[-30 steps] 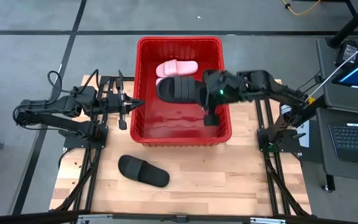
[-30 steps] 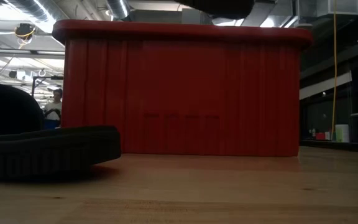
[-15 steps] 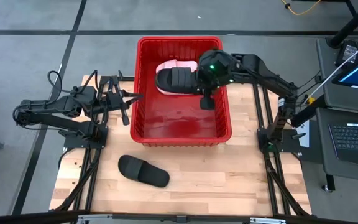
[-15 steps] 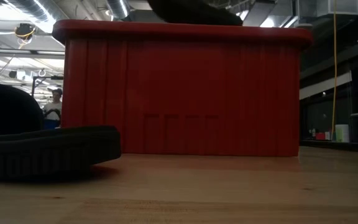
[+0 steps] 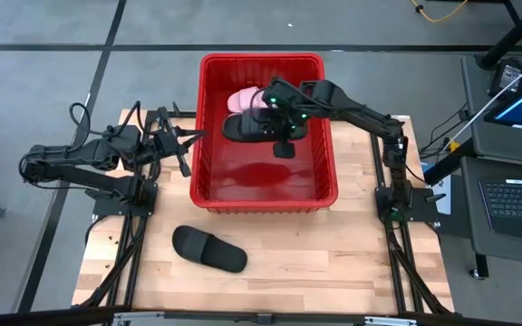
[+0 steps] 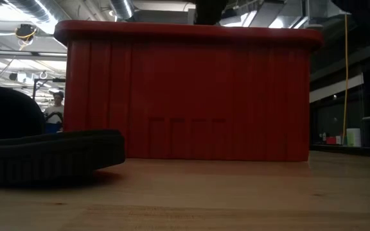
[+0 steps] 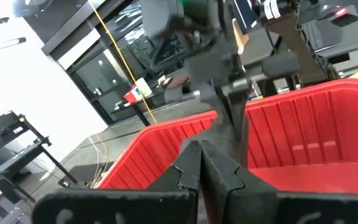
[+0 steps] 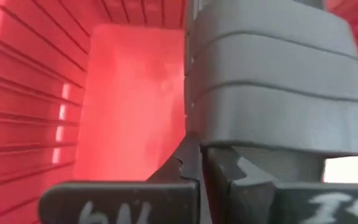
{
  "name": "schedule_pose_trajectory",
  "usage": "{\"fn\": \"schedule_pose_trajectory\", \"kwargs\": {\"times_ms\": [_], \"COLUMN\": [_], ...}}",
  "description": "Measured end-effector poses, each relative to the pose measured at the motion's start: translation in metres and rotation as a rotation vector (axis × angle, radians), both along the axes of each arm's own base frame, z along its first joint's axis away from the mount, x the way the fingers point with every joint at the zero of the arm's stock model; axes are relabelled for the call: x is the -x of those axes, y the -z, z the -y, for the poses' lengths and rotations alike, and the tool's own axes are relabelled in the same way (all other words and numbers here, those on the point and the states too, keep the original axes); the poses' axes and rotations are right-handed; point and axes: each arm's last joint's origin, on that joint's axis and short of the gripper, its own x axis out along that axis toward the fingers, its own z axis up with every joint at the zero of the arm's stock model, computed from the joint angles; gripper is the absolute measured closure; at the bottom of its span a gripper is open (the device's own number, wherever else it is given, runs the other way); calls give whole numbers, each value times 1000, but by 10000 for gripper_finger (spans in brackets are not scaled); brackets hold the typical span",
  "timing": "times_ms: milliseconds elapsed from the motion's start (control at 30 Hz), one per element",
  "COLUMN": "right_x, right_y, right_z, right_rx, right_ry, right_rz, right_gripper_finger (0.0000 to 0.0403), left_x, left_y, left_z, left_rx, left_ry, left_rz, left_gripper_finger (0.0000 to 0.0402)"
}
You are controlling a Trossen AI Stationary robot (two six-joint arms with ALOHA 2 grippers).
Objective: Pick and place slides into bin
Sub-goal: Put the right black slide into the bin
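Observation:
The red bin (image 5: 261,59) stands at the table's middle far side; its wall fills the low view (image 6: 191,96). Pale pink slides (image 5: 245,97) lie at its far end. My right gripper (image 5: 268,124) reaches into the bin from the right and is shut on a black slide (image 5: 241,128) just near of the pink ones. A second black slide (image 5: 208,249) lies sole down on the table in front of the bin, and shows in the low view (image 6: 50,154). My left gripper (image 5: 193,143) is shut and empty beside the bin's left wall. My right gripper pinches the black slide at the edge of its ribbed strap (image 8: 229,146) between its two fingers, coming from above and from the table's right. The slide lies about level inside the bin. I cannot tell whether it rests on the bin floor or the pink slides.
The bin's tall walls (image 8: 36,81) close in my right gripper on all sides. Bare wooden table (image 5: 333,263) lies in front of the bin, to the right of the loose black slide. The arm frames stand at both table sides.
My right gripper has carried the black slide toward the bin's far left part and down below the rim. The slide showed above the rim in the low view before; now only the arm shows there. The gripper has stayed shut on it.

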Motion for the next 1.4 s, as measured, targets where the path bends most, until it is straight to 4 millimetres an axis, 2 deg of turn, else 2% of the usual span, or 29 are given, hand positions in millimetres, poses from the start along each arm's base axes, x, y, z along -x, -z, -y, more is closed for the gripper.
{"fn": "schedule_pose_trajectory", "kwargs": {"times_ms": [233,467,767,1100,1333,1400], "right_x": [-20,-38,-53,-54,-56,-55], "right_y": [29,65,87,89,131,137], "right_z": [5,9,16,24,22,21], "right_rx": [-94,-182,-188,-199,-234,-236], "right_ry": [15,-7,-2,86,101,101], "right_rz": [-53,-142,-145,-120,-187,-190], "right_gripper_finger": [397,397,397,397,397,397], "left_x": [0,1,1,1,1,1], "left_y": [0,0,1,2,4,4], "left_z": [0,-2,-2,-2,-2,-2], "left_rx": [-5,-10,-9,-9,-9,-9], "left_ry": [-12,-77,-77,-77,-77,-78], "left_rz": [-3,-5,-14,-30,-45,-46], "left_gripper_finger": [400,400,400,400,400,400]}}
